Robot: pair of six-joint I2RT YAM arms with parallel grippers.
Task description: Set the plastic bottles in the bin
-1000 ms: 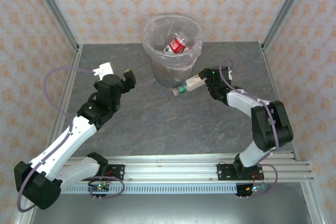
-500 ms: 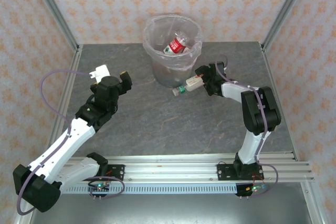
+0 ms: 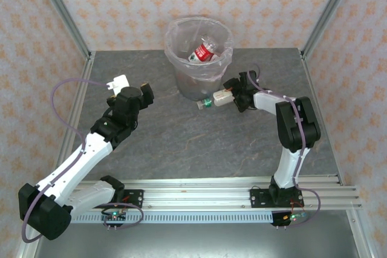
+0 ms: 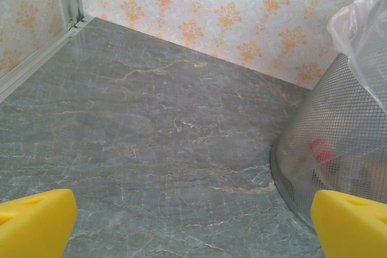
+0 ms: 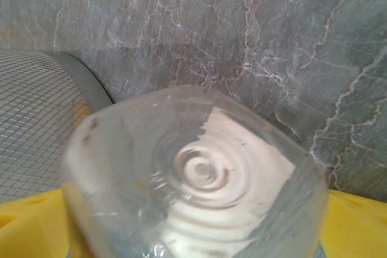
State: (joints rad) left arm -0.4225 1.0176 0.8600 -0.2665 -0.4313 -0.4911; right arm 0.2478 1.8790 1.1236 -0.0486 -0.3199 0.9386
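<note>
One red-label bottle (image 3: 204, 52) in bin (image 3: 186, 81) | one clear bottle (image 3: 216, 98) between right end effector's open fingers

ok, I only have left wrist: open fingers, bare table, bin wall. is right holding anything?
Observer: No. The right gripper is open around the base end of a clear bottle lying sideways.
Operator: over the bin?
Observer: No. It is beside the bin, outside the wall; the right wrist view has the bin's base just left of the bottle.
Operator: anything in there yet?
Observer: One red-labelled bottle lies inside.
</note>
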